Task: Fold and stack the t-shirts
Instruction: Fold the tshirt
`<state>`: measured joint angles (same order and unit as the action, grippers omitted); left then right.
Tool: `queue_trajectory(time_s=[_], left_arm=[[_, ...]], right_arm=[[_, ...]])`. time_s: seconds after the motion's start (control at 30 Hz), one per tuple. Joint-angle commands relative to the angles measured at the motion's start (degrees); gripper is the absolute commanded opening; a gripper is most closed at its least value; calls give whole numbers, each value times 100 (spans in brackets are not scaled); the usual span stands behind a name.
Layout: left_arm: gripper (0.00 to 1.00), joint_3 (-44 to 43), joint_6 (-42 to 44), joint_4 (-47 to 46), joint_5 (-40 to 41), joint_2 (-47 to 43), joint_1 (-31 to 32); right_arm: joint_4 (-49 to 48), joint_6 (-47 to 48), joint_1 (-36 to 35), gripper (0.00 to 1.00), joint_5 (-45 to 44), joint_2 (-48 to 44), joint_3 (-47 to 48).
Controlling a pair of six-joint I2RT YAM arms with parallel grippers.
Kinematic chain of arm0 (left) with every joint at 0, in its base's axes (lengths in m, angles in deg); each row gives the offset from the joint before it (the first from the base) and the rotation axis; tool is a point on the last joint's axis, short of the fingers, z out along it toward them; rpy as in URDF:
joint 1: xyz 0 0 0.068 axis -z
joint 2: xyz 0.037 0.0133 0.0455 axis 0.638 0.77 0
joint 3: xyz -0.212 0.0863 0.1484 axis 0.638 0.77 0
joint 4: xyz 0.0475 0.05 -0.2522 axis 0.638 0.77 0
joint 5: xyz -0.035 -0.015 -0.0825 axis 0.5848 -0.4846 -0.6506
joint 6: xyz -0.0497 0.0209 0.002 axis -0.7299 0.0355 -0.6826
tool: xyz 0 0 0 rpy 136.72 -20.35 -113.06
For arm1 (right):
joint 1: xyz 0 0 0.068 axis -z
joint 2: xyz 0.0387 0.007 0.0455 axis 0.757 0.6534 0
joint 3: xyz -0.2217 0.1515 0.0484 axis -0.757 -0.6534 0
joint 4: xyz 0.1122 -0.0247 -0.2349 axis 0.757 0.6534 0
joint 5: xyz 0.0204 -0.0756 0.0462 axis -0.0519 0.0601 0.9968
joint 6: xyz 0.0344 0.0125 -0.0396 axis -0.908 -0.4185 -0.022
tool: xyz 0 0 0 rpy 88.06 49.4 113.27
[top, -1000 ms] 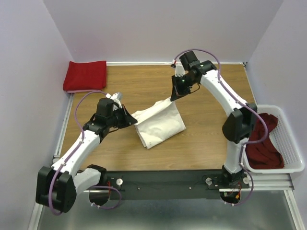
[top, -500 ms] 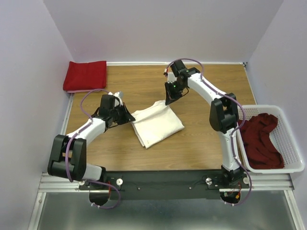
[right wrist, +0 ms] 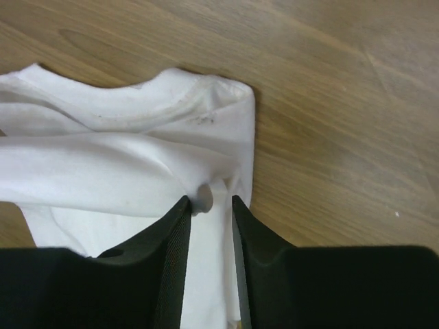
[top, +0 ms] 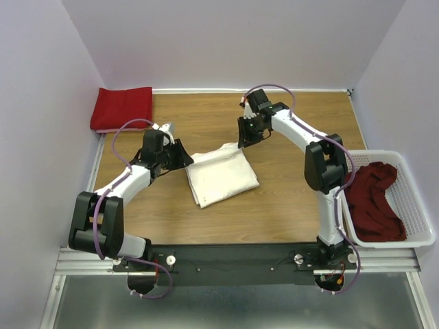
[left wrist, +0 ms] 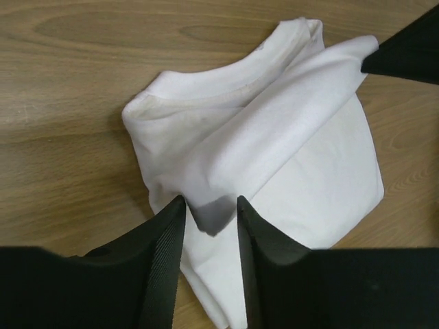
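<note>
Cream-white t-shirt (top: 221, 177) lies folded mid-table, collar along its far edge, with wood of the table (top: 288, 199) showing on every side. My left gripper (left wrist: 209, 205) sits at its left edge and my right gripper (right wrist: 208, 202) at the collar corner. Both have their jaws parted, with cloth loose between them. The folded red t-shirt (top: 122, 107) occupies the far-left corner, well apart. The dark red t-shirt (top: 374, 202) lies in the basket (top: 425, 229) at the right edge.

— Where is the white t-shirt (right wrist: 103, 164) getting cut off?
— It's running off the right wrist view's left edge, and the fingers (left wrist: 161, 267) of the left gripper (left wrist: 210, 205) are hiding its near edge.
</note>
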<state>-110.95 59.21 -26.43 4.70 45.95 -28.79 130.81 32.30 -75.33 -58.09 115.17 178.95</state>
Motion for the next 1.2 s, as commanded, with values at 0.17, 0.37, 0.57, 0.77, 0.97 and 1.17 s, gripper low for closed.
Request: queue_trajectory(time_s=[0.17,0.37,0.57,0.77,0.97,1.17], left_arm=[[66,-307,118,373,899,-755,57],[56,211,-146,251,1014,-1486,759],[32,747,-568,-750,890,-1012,1095],[14,353,-797,-1744,671,384,497],[6,-518,-1148,-1999,302,1976,251],[7,-738,-1464,-2474,206,2425,-197]], right_arm=[[-1722,-421,38,43,-810,-1838,-1790],[-3182,-526,38,42,1131,-2263,-2995],[-4255,-684,38,42,2653,-1825,-3252],[-5116,-1167,99,42,3112,-780,-2812],[-6345,-2054,354,42,3418,336,-2521],[-7288,-2908,785,42,3271,760,-2724]])
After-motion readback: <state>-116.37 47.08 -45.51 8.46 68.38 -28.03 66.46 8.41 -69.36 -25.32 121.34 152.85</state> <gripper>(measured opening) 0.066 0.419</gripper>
